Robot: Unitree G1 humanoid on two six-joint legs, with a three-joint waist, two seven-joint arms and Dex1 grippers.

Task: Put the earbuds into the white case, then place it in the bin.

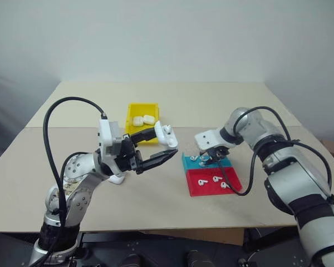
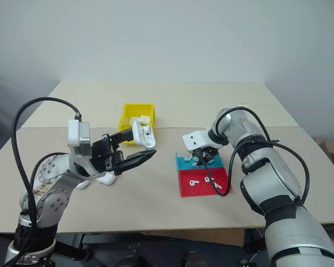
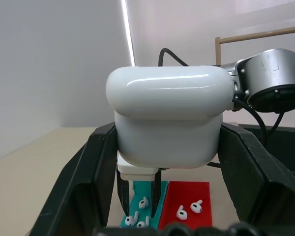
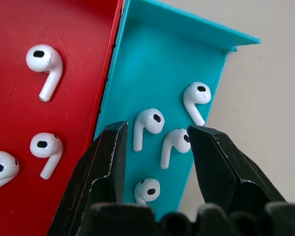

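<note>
From the head view, I had the left gripper raised over the worktop, fingers pinching the white case, the bin behind it. The left wrist showed that case clamped. On the right wrist, fingers spread around earbuds in the teal tray; next I judged one needed pinching.

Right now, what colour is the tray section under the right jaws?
Teal: the shallow teal plastic tray section, beside the red section; clearest in the right wrist view.
</note>
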